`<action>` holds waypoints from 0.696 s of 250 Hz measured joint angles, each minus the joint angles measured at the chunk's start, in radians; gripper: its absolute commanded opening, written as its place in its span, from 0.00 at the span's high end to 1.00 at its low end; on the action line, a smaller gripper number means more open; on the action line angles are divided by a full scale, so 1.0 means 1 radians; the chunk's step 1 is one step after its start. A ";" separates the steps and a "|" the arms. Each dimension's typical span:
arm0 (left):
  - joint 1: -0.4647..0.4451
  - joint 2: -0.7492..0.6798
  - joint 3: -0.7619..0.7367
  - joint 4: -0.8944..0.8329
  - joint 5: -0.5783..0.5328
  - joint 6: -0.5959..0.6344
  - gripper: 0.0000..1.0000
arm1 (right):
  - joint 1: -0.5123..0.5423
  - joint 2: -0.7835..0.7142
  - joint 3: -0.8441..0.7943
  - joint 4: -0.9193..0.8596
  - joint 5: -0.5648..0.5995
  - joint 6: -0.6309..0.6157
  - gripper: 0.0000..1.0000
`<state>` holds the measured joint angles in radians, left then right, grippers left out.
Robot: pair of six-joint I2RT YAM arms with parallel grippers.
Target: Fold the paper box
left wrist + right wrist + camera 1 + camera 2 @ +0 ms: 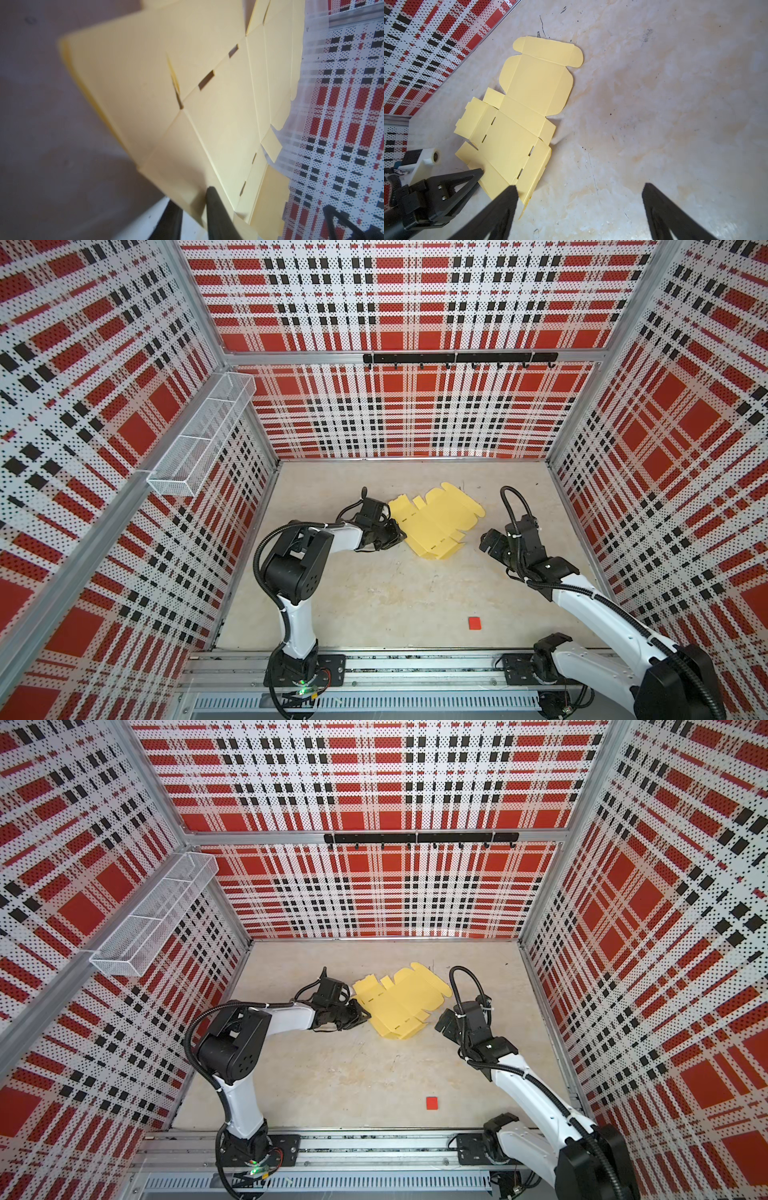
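The paper box (436, 518) is a pale yellow die-cut sheet with rounded flaps, lying mostly flat at the middle back of the table in both top views. One side flap (545, 164) is bent up. My left gripper (401, 536) is at the sheet's near left edge. In the left wrist view one finger (211, 193) lies on top of the paper box (207, 93) and the other is under the edge, shut on it. My right gripper (485, 542) hangs open to the right of the sheet, apart from it, with bare table between its fingertips (512, 189).
A small red square (475, 623) lies near the table's front. A white mesh basket (199, 435) hangs on the left wall and a black hook rail (459, 358) on the back wall. Plaid walls close in three sides; the arms' metal rail (415, 668) runs along the front.
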<state>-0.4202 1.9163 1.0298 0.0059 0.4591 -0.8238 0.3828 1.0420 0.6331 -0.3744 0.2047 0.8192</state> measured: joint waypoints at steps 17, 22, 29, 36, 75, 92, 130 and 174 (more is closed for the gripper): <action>0.000 0.000 0.012 -0.009 0.000 0.015 0.80 | -0.002 -0.002 0.000 -0.011 0.008 -0.018 0.02; 0.000 0.000 0.018 -0.011 0.000 0.021 0.80 | -0.003 -0.004 0.000 -0.014 0.010 -0.024 0.02; 0.000 0.000 0.024 -0.016 -0.001 0.027 0.84 | -0.003 -0.006 0.000 -0.019 0.014 -0.031 0.01; 0.000 0.000 0.029 -0.019 -0.003 0.037 0.87 | -0.003 -0.010 0.000 -0.023 0.018 -0.040 0.01; -0.005 -0.003 0.084 -0.088 -0.039 0.125 0.96 | -0.011 -0.040 0.007 -0.063 0.034 -0.076 0.01; -0.012 -0.012 0.102 -0.113 -0.060 0.175 0.99 | -0.012 -0.053 0.012 -0.064 0.037 -0.103 0.01; -0.047 -0.032 0.169 -0.212 -0.143 0.327 1.00 | -0.014 -0.079 0.044 -0.076 0.027 -0.203 0.02; -0.111 -0.086 0.270 -0.338 -0.269 0.549 1.00 | -0.014 -0.111 0.115 -0.075 -0.003 -0.359 0.03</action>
<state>-0.5312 1.8305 1.2995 -0.3317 0.1898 -0.2745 0.3687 0.9314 0.7483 -0.4496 0.2020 0.4603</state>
